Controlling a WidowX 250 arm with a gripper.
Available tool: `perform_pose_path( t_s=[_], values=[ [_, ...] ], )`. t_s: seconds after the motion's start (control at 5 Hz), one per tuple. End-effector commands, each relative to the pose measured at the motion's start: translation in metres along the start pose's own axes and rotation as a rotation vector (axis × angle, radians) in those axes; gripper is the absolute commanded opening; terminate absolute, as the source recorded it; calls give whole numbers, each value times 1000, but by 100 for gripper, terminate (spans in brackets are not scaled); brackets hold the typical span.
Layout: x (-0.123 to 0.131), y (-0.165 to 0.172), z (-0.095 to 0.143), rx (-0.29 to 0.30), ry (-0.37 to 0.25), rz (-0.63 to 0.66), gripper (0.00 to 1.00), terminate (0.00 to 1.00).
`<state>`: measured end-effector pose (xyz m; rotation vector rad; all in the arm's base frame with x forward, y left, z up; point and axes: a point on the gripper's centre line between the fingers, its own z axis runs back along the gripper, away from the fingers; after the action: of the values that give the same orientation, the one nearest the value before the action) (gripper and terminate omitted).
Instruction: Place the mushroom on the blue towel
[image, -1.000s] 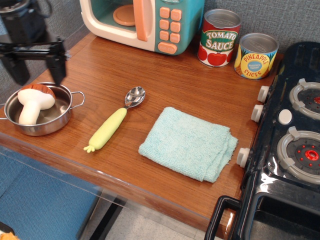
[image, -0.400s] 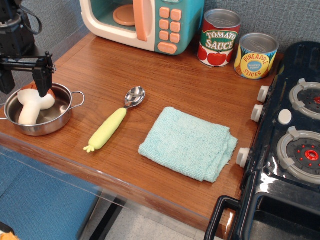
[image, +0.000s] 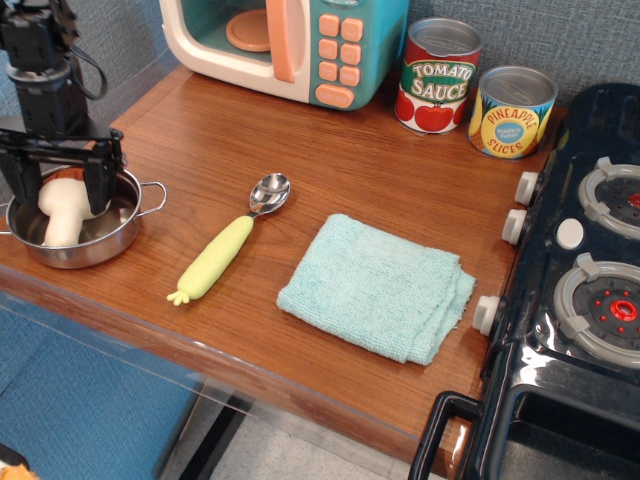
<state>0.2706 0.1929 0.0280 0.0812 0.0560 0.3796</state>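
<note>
- The black end effector hangs over the steel pot at the left edge of the wooden tabletop, its two fingers spread wide.
- One finger drops inside the pot on the mushroom's right; the other drops on its left, and the view does not settle whether either touches the toy.
- The mushroom lies in the pot, white stem pointing toward the front edge of the tabletop, its brown cap mostly hidden behind the end effector's crossbar.
- Right of the pot, a spoon with a yellow-green handle lies on a slant, its metal bowl pointing away from the front edge.
- Farther right of the pot, past the spoon, the blue towel lies folded flat, well apart from the mushroom.
- Behind the pot, along the wall, stand a toy microwave, a tomato sauce can and a pineapple slices can.
- A black toy stove stands at the far side from the pot, just beside the towel.
</note>
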Motion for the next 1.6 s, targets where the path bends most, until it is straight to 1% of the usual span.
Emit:
perform_pose_path(
  t_s=[0.0,0.2,0.4,0.6,0.8,1.0,1.2,1.4],
  values=[
    [5,-3,10,6,-44,-12,0,0],
    [2,-7,29,-8,-98,-29,0,0],
    [-5,-20,62,-10,-177,-40,0,0],
    [-7,-53,84,-36,-194,-67,0,0],
    [-13,-104,100,-60,-213,-155,0,0],
    [-23,-156,103,-51,-226,-247,0,0],
    [-41,-204,99,-48,-224,-331,0,0],
    [-49,-213,87,-19,-217,-366,0,0]
  ],
)
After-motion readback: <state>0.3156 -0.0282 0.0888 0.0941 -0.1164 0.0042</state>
